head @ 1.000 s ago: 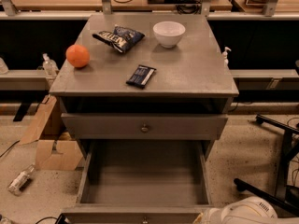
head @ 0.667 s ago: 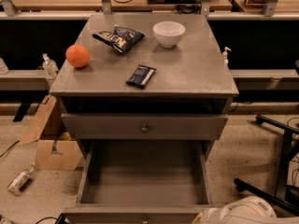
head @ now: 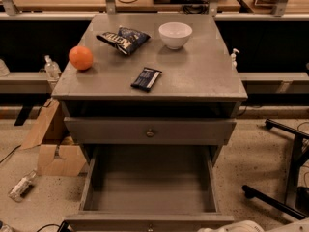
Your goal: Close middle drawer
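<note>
The middle drawer (head: 149,187) of the grey cabinet is pulled far out toward me. Its deep plain grey box is empty, and its flat front (head: 120,221) with a small round knob (head: 150,227) lies at the bottom edge of the view. Above it, the top drawer (head: 106,130) with a like knob stands pushed in. Only a white rounded part of my arm (head: 241,226) shows at the bottom right edge, just right of the drawer's front. The gripper itself is out of view below the frame.
The cabinet top (head: 193,71) holds an orange (head: 80,57), a chip bag (head: 122,39), a white bowl (head: 175,34) and a dark snack bar (head: 146,78). Cardboard (head: 53,151) and a bottle (head: 20,186) lie on the floor at left. Black chair legs (head: 285,178) stand at right.
The white part of my arm at the bottom right has sunk lower, so less of it shows. The drawer and the things on top have not moved.
</note>
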Controlling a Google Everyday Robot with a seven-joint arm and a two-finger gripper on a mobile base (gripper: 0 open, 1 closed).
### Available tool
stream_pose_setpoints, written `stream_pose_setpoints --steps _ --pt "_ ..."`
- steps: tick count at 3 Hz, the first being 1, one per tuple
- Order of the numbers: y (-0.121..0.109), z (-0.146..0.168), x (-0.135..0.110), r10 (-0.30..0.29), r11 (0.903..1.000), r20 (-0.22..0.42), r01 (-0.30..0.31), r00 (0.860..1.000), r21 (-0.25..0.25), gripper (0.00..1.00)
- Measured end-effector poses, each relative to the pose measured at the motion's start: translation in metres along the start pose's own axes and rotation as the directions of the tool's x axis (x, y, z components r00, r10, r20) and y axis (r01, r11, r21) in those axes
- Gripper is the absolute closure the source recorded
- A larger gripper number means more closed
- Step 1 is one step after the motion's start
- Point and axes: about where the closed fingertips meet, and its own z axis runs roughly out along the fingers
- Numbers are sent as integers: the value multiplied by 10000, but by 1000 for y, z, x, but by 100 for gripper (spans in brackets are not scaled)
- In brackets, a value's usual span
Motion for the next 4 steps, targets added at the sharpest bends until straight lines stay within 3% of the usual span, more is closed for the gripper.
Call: stream_pose_setpoints --steps 1,2,3,4 --pt "-2 34 -5 174 9998 715 -169 9973 -76 100" --pt "-21 58 -12 186 9998 1102 -196 9937 82 100" --pt "-44 66 -15 91 9995 1106 -124 9938 294 100" --pt "-43 66 -15 91 9995 1106 -124 9938 293 100"
